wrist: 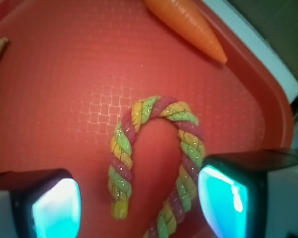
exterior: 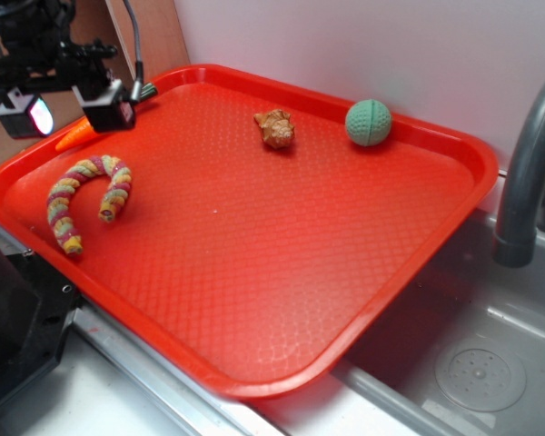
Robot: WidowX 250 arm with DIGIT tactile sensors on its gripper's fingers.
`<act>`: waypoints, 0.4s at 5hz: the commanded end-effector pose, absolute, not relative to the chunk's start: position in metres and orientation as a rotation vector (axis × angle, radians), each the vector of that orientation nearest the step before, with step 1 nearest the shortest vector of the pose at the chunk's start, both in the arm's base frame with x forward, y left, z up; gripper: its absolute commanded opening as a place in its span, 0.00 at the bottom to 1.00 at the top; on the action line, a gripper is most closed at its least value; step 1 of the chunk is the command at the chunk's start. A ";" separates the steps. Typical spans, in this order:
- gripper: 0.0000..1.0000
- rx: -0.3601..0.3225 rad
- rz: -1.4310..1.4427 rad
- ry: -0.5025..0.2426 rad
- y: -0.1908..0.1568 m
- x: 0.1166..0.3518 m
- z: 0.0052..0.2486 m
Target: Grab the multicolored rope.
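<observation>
**Gripper hovering above a striped rope on a red tray**

A red plastic tray (exterior: 254, 272) sits beside a grey sink (exterior: 472, 363). At the tray's left corner, the robot's gripper (exterior: 73, 109) hangs in the air above the surface, its 2 fingers (wrist: 54, 203) spread apart and holding nothing. An orange toy carrot (exterior: 75, 136) lies against the tray's left rim, partly hidden under the gripper. Just in from that rim, near the left corner, lies the multicolored rope (exterior: 77, 195), a thick twisted cord striped pink, yellow and green, bent into a horseshoe. It rests flat on the tray, untouched. In the wrist view, the rope's 2 ends point toward the camera, and its arms lie between the 2 glowing finger pads, with the carrot beyond its curved top. Farther right, near the tray's far edge, sits a small crumpled brown object (exterior: 275, 128). Right of it, close to the far rim, rests a green dimpled ball (exterior: 368, 123). A dark grey tap (exterior: 527, 173) rises at the right.
</observation>
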State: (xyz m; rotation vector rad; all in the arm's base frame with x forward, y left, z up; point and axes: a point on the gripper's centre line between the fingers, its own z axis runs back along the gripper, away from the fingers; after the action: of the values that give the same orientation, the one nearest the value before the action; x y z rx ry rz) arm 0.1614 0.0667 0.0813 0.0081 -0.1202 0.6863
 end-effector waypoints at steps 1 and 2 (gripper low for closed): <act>1.00 -0.019 0.662 -0.080 0.085 0.158 0.049; 1.00 -0.034 0.645 -0.080 0.073 0.170 0.034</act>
State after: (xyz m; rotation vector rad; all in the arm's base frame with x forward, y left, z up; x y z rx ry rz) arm 0.1737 0.0666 0.0269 -0.0361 -0.0443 0.6455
